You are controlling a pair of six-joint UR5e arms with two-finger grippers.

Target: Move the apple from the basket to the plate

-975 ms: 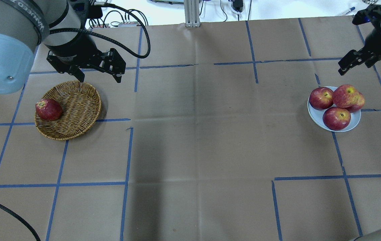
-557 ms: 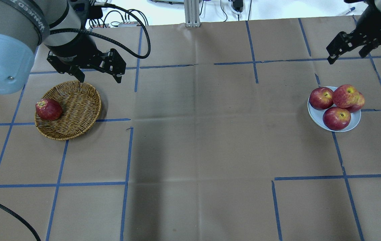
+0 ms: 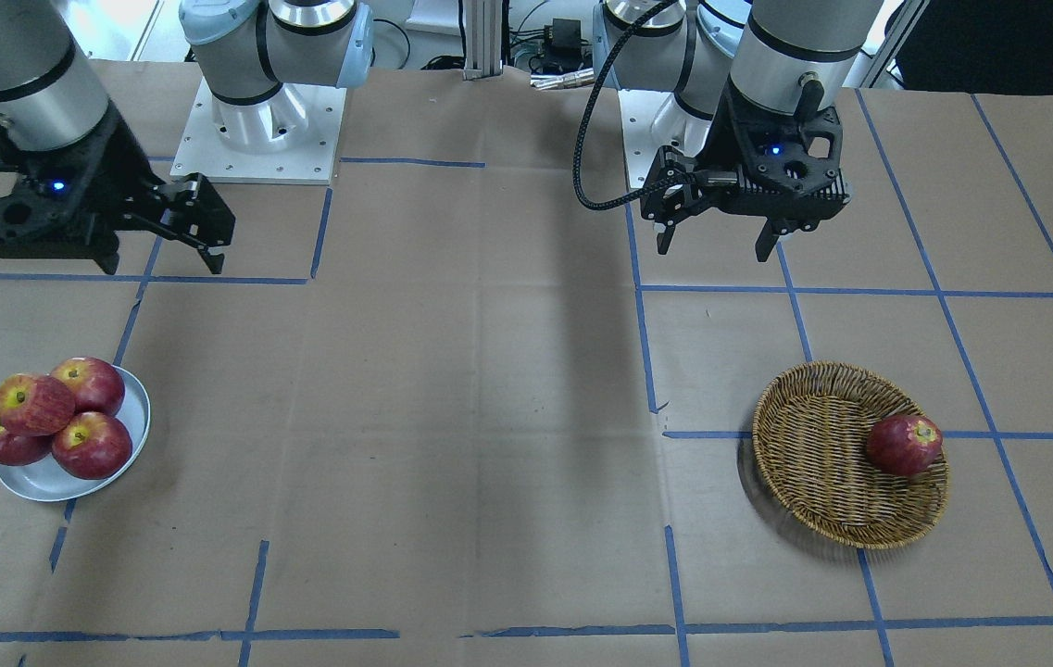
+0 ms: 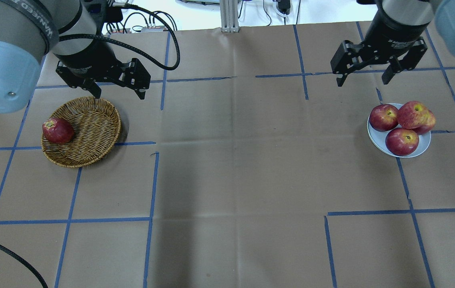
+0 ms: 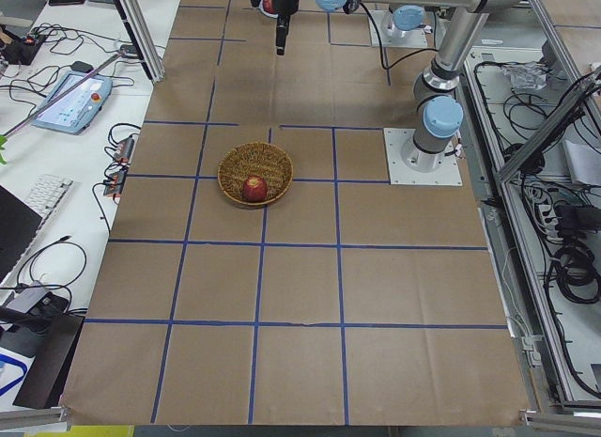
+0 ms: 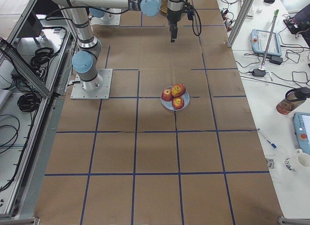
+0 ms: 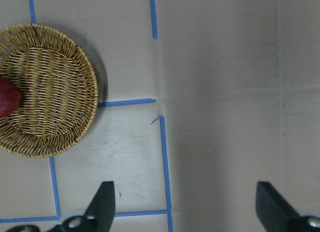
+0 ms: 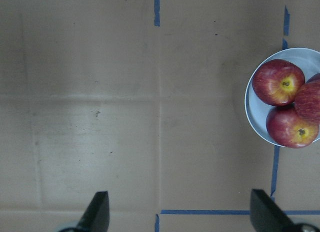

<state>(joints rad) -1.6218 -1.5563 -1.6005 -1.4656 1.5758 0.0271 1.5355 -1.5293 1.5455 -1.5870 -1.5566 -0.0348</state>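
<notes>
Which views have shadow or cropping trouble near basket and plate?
Overhead exterior: broad soft shadow band down the middle of the table, basket casts shadow rightward. Right wrist-mounted: left side dim, plate cropped at edge. Left wrist-mounted: sharp, dark apple cropped.

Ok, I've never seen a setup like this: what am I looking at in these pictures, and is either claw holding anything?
Two robot arms stand at a paper-covered table marked with blue tape. One camera looks down from behind them, one faces them, two watch from the table's ends, and one rides on each wrist, showing its two black fingertips. The left gripper hovers by the wicker basket, which holds one dark red apple. The right gripper hovers near the plate, where four apples are piled, a paler streaked apple on top. Both grippers are open and empty.
</notes>
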